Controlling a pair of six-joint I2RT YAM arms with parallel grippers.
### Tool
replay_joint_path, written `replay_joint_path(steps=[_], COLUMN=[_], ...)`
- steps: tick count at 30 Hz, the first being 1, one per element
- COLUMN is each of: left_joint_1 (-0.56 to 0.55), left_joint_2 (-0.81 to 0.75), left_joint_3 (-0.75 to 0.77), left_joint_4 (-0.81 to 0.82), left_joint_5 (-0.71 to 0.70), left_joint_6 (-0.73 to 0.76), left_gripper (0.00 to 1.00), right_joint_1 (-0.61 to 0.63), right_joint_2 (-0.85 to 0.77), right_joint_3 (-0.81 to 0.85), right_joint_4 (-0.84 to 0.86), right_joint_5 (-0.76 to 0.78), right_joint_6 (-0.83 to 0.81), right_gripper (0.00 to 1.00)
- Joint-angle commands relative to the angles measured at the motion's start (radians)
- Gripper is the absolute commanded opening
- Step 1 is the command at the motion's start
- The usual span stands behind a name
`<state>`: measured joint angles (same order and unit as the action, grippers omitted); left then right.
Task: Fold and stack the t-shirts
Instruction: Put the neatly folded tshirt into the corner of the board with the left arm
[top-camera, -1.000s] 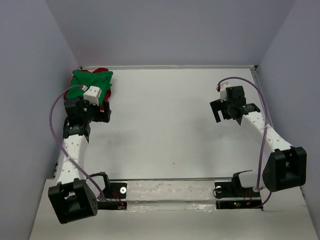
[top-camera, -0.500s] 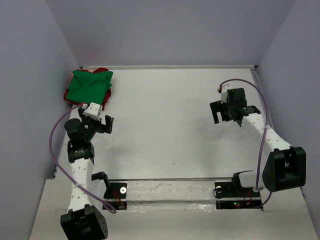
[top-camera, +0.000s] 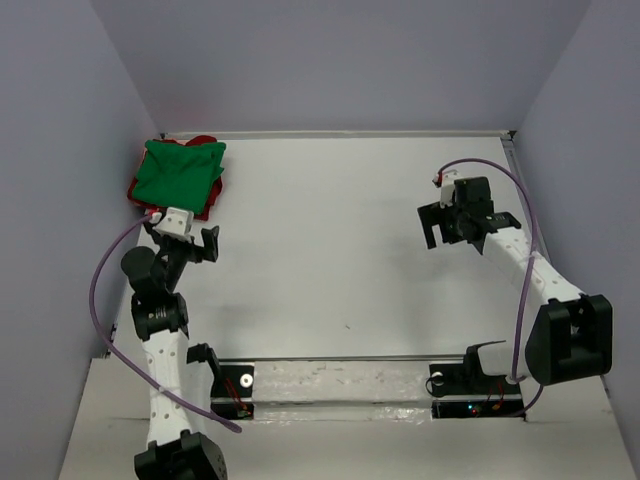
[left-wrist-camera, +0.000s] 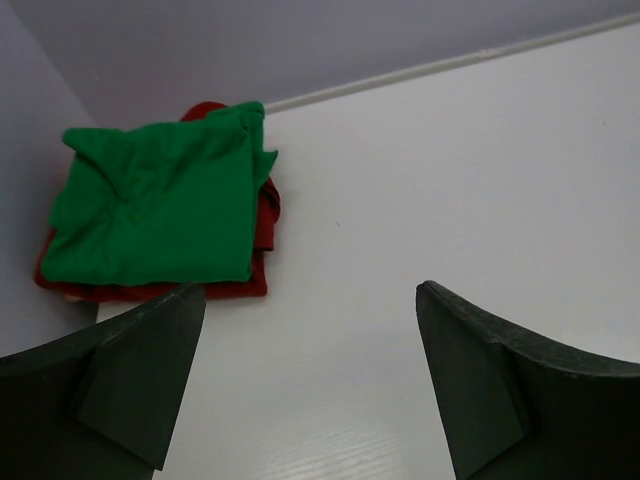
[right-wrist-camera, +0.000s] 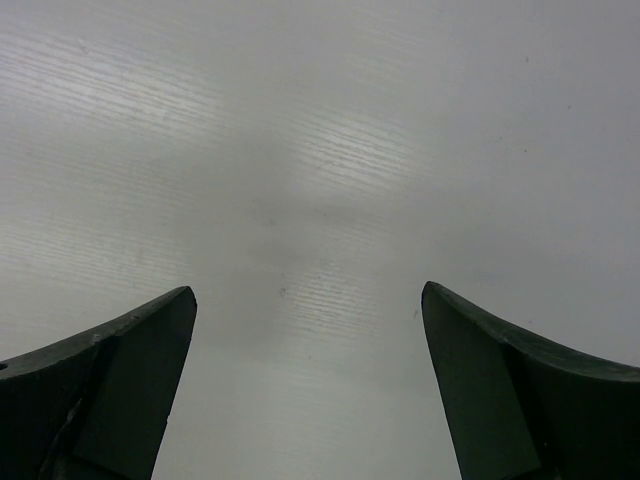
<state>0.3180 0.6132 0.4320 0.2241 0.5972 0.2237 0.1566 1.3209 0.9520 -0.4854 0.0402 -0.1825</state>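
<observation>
Left claw (top-camera: 190, 247) now off t-shirts (top-camera: 180, 172)

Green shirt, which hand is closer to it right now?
Left. The left hand hovers just on the near side of the green shirt, not touching; the right hand is far across the table.

Red t-shirt (left-wrist-camera: 268, 215) mostly hidden under green t-shirt (left-wrist-camera: 160, 215), only a rim showing, fingers of left tool (left-wrist-camera: 310, 290) and right tool (right-wrist-camera: 309, 290) cut off by lower edge of wrist views
</observation>
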Motion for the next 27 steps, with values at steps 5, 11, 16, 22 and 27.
replay_joint_path(steps=[5, 11, 16, 22, 27], left_joint_1=[0.075, 0.102, 0.104, 0.104, 0.115], left_joint_2=[-0.136, -0.124, -0.118, -0.125, -0.13], left_joint_3=[-0.001, -0.004, -0.012, -0.021, -0.021], left_joint_4=[0.119, 0.123, 0.12, 0.115, 0.106], left_joint_5=[-0.14, -0.091, -0.071, -0.05, -0.043], left_joint_6=[-0.084, -0.09, -0.075, -0.055, -0.04], left_gripper=[0.99, 0.99, 0.99, 0.99, 0.99], right_joint_1=[-0.005, -0.005, -0.005, -0.005, -0.005], right_joint_2=[-0.126, -0.143, -0.135, -0.138, -0.157], right_joint_3=[0.03, 0.034, 0.033, 0.031, 0.016], right_joint_4=[-0.001, -0.012, -0.016, -0.016, 0.001], right_joint_5=[-0.339, -0.368, -0.372, -0.333, -0.254], right_joint_6=[-0.006, -0.003, -0.021, -0.046, -0.051], right_gripper=[1.0, 1.0, 1.0, 1.0, 1.0])
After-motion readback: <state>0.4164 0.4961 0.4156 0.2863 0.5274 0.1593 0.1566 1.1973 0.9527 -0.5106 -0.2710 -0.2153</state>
